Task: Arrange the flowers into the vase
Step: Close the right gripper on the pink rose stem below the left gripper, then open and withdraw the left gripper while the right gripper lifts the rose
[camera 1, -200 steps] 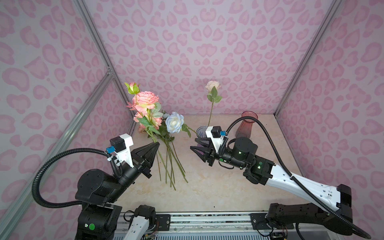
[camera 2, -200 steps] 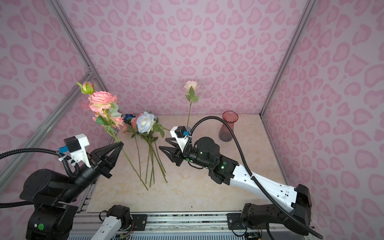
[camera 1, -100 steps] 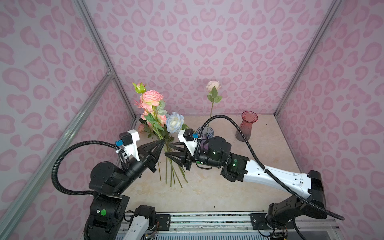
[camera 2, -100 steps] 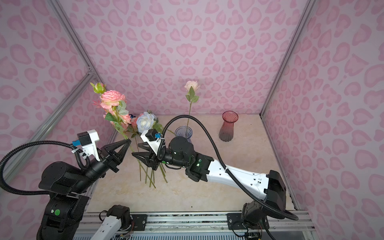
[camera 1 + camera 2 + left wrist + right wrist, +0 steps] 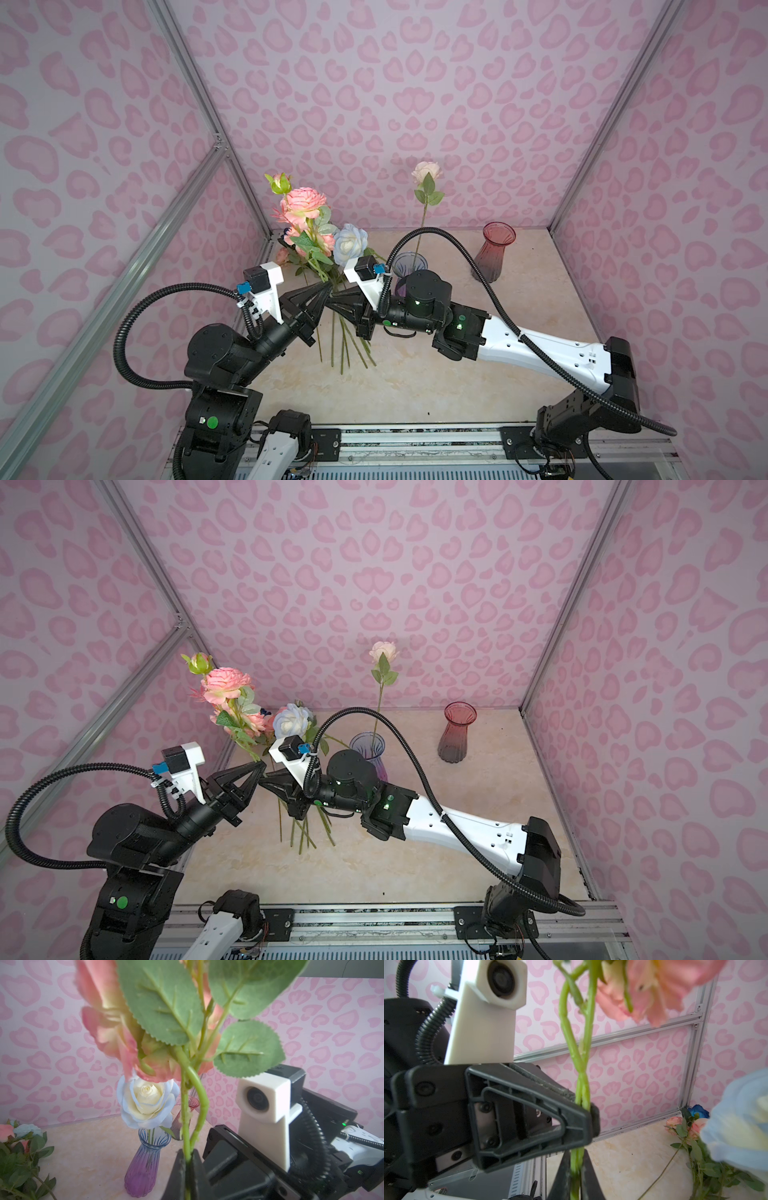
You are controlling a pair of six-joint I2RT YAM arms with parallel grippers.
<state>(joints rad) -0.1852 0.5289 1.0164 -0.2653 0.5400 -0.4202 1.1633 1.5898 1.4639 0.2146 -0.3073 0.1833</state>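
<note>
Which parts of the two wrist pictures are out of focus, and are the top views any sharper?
Left wrist view: the coral rose near the lens is soft, the white-blue rose and purple vase crisp. Right wrist view: both roses blur at the frame edges, the stems are sharp. Both top views: sharp, evenly lit, darker in the corners.

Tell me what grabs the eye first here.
A coral flower spray stands in mid-air left of centre, with both arms' jaws shut on its stem, tip to tip. Behind them a cream rose and a white-blue rose stand in the purple vase. The red vase at the back right is empty.
</note>
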